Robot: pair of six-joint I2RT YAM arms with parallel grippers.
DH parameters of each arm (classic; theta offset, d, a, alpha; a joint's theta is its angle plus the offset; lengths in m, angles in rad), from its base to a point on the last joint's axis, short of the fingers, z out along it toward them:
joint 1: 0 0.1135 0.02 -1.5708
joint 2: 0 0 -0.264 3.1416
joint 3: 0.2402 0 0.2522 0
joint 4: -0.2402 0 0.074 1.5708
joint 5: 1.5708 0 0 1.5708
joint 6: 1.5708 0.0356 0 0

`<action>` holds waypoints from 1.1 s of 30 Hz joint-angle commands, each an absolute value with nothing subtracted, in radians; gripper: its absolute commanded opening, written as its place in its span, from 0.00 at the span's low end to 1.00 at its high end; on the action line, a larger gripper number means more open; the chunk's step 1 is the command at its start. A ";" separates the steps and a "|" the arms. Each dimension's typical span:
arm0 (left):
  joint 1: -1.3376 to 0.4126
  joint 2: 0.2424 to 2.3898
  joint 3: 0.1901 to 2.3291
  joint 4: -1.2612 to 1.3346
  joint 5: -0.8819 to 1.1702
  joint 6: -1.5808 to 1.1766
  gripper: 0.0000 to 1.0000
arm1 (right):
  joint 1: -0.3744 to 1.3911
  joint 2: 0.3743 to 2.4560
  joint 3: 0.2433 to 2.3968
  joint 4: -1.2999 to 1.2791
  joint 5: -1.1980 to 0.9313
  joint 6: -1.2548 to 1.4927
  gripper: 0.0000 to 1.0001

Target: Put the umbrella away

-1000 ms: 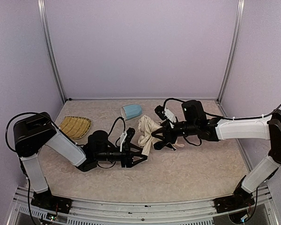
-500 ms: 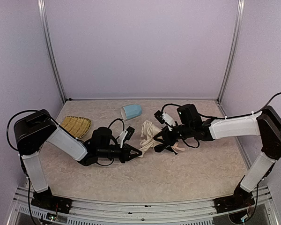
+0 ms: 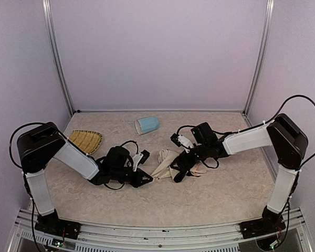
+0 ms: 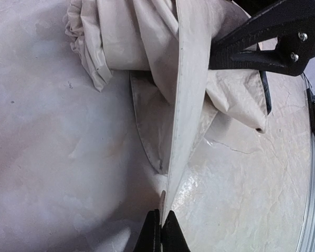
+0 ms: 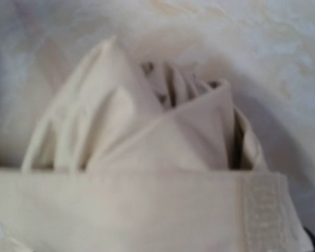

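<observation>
The cream-beige umbrella (image 3: 163,163) lies folded in a loose bundle on the table between my two grippers. Its flat beige strap (image 4: 186,115) runs taut from the bundle (image 4: 131,37) down to my left gripper (image 4: 161,223), which is shut on the strap's end. In the top view the left gripper (image 3: 148,177) sits low at the bundle's left tip. My right gripper (image 3: 179,169) is at the bundle's right end with its fingers spread around it; one black finger (image 4: 257,37) lies across the fabric. The right wrist view is filled by folded fabric (image 5: 163,131), with no fingers showing.
A light-blue mug (image 3: 147,125) lies on its side at the back centre. A woven yellow straw tray (image 3: 85,140) sits at the left, behind the left arm. Lilac walls and metal posts (image 3: 60,63) close in the table on three sides.
Both arms came down and the umbrella sank from mid-air onto the table. The left gripper closed on the strap. The right gripper's fingers spread apart.
</observation>
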State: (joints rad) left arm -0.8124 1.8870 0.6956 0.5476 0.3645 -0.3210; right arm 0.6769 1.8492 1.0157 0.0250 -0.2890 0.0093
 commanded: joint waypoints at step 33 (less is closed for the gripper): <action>-0.849 1.855 0.672 0.437 0.360 -0.234 0.00 | 0.724 1.941 1.035 -0.192 -0.052 -0.060 0.27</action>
